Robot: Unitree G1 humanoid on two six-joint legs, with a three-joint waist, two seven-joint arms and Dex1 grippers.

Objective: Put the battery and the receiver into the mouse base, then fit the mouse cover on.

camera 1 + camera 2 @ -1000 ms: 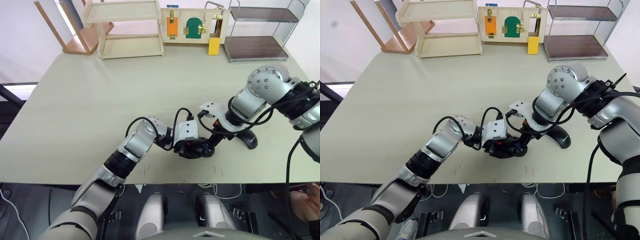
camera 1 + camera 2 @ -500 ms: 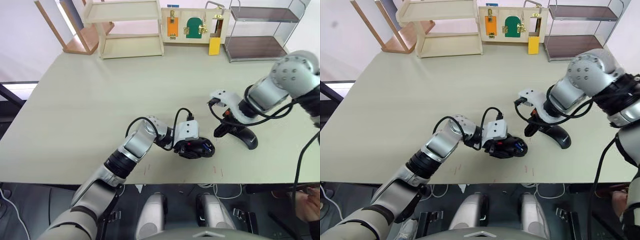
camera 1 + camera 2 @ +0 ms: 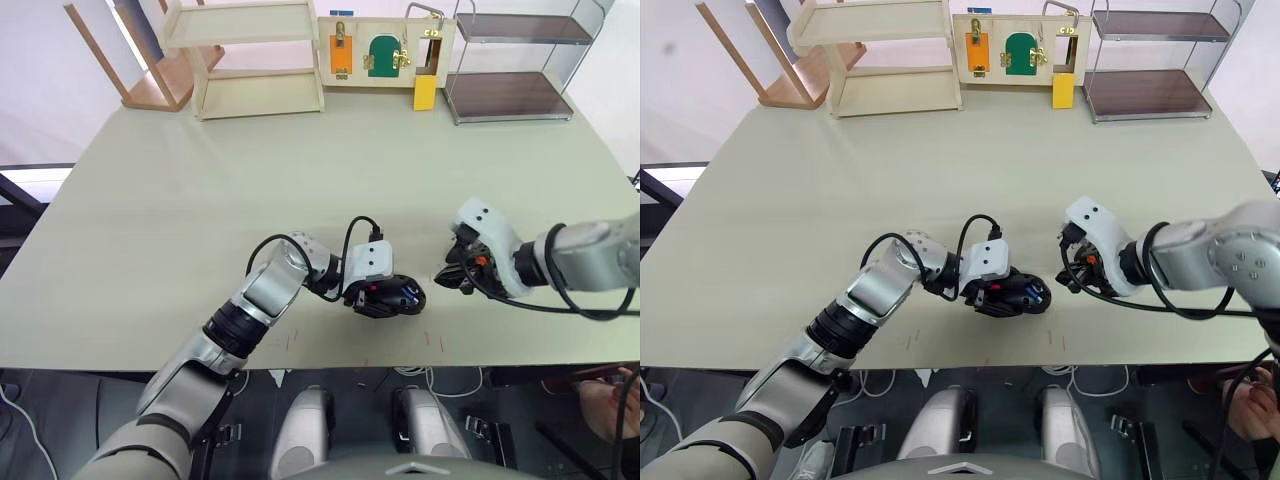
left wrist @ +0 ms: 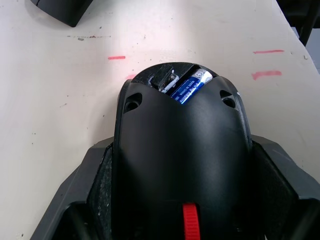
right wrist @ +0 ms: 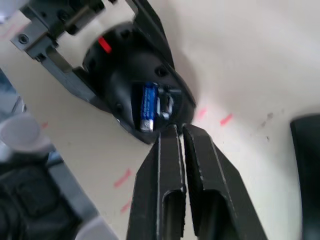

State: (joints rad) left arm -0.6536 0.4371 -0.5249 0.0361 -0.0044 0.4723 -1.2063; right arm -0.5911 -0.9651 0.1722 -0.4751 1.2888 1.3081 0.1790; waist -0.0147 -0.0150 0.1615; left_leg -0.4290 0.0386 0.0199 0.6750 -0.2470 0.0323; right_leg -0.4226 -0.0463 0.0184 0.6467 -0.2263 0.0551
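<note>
Since a second ago the right arm has pulled back from over the mouse base (image 3: 392, 296) and risen a little beside it, on the side away from the left arm; the base itself has not shifted on the table (image 3: 200, 200). That base is the anchor: the left gripper (image 3: 992, 295) has it clamped between both fingers, the red wheel end toward its wrist. Behind the right gripper (image 3: 452, 280), farther from the base, the mouse cover (image 5: 307, 145) lies at the edge of the right wrist view, though little of it shows. The right gripper hangs near the open end of the base, its two fingers pressed nearly together with only a sliver of gap and nothing visibly between them. Inside the base's recess sits the battery (image 4: 189, 86), blue with a pale end, lying in its slot. The receiver cannot be made out with certainty. As a judgement, the cover is a light, stiff, glossy shell, likely slippery, best pinched across its narrow sides near the middle, and pressed on evenly so the clips seat.
</note>
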